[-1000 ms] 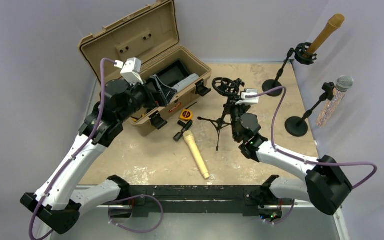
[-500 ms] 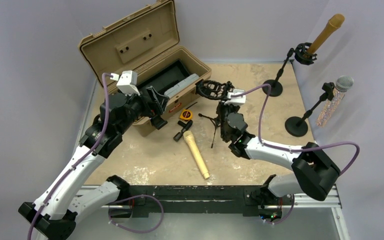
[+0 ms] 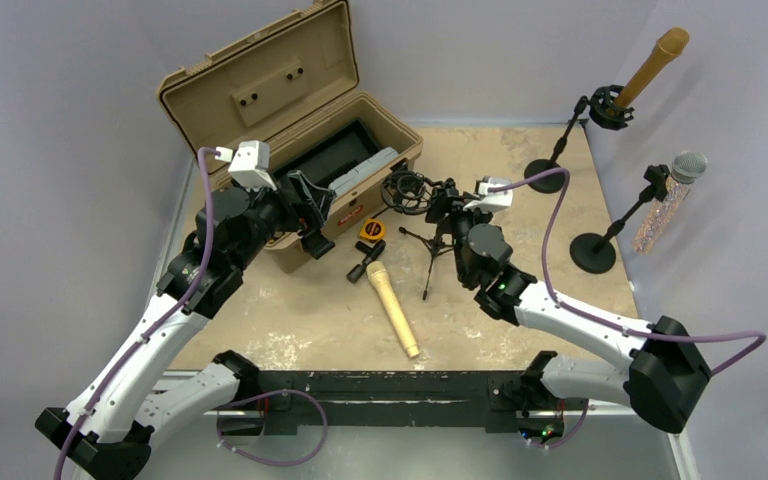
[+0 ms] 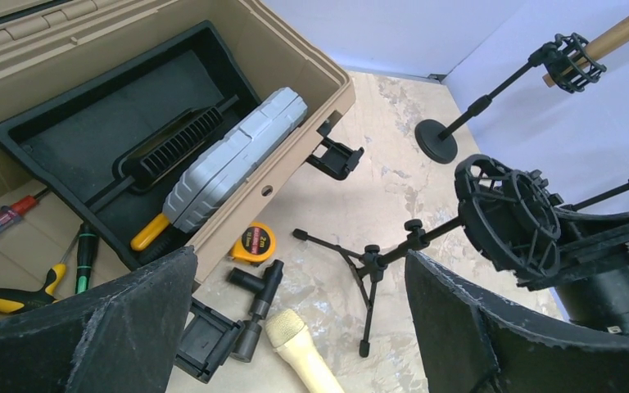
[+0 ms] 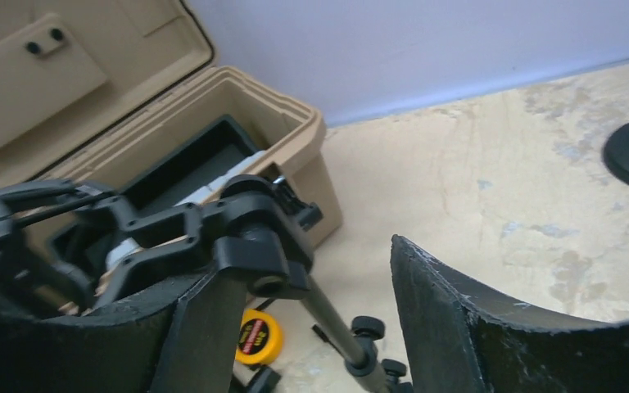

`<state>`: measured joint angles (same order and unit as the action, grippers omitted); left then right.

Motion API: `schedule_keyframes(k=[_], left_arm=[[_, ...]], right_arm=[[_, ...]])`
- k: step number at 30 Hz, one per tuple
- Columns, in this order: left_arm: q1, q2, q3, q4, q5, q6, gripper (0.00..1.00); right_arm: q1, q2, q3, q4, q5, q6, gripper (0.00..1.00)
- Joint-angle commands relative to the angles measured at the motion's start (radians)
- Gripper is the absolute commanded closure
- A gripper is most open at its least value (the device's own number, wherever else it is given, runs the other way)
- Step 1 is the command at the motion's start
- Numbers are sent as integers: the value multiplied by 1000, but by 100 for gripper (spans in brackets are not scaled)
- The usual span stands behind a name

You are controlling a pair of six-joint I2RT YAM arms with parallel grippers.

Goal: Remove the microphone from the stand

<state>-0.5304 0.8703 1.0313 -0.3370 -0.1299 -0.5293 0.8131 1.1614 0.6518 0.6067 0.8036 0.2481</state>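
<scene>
- An open toolbox [image 3: 260,100] is seen at the left of the table [image 3: 536,264]. Its black tray [image 4: 65,139] holds a grey case [image 4: 237,160], and the screwdrivers [image 4: 8,295] below are partly hidden by the tray.
- The left gripper [image 4: 299,262] is held over the toolbox's front edge, its 2 fingers [image 4: 123,327] spread wide with nothing pinched. Both fingers are cut off by the lower edge of the left wrist view.
- A yellow tape measure [image 3: 371,229] is seen just in front of the toolbox, with a black T-shaped piece [image 3: 362,263] beside it.
- The cream microphone [image 3: 392,308] is laid flat on the table, apart from the stand [image 3: 430,250]. Its head is just beside the T-shaped piece, and contact cannot be told. In the left wrist view only the head and part of the handle are shown.
- The stand's pole is slanted, with the shock mount [image 4: 508,213] at its top. Not every tripod leg can be made out.
- The right gripper [image 5: 307,262] is spread around the stand's joint. The joint is close to the finger at the picture's left and clear of the other, so nothing is pinched. Touch cannot be told, and from above the fingertips are hidden by the mount.
- At the far right, a tan microphone [image 3: 650,70] and a silver-headed microphone [image 3: 682,175] are held in 2 round-based stands [image 3: 545,175]. In the right wrist view, 1 base is cut off.
</scene>
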Motion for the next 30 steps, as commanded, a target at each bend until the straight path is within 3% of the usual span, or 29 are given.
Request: schedule_keyframes(k=[1,2,4,5,10,17,22,30], left_arm=[[3,-11,-8,46,-14,32,6],[5,-10,-8,46,-15,33,6],[5,-11,-9,46,-16,34,6],[6,-9,-10,46,-16,34,6],[5,-8,-10,45,-12,32,6],[5,-5,-11,45,-7,29,6],[4,-2,-13,47,1,23,6],[5,-1,-16,48,13,16,6]], right_arm=[[3,-42,54,-179,-135,183,37],[2,-48,54,-211,-171,220,35],[3,-55,60,-257,-253,264,13],[3,-59,71,-302,-279,311,11],[1,-171,20,-365,-430,451,10],[-2,-365,59,-519,-363,534,9],[-72,-336,200,-603,-320,484,5],[-215,-203,283,-507,-395,289,5]])
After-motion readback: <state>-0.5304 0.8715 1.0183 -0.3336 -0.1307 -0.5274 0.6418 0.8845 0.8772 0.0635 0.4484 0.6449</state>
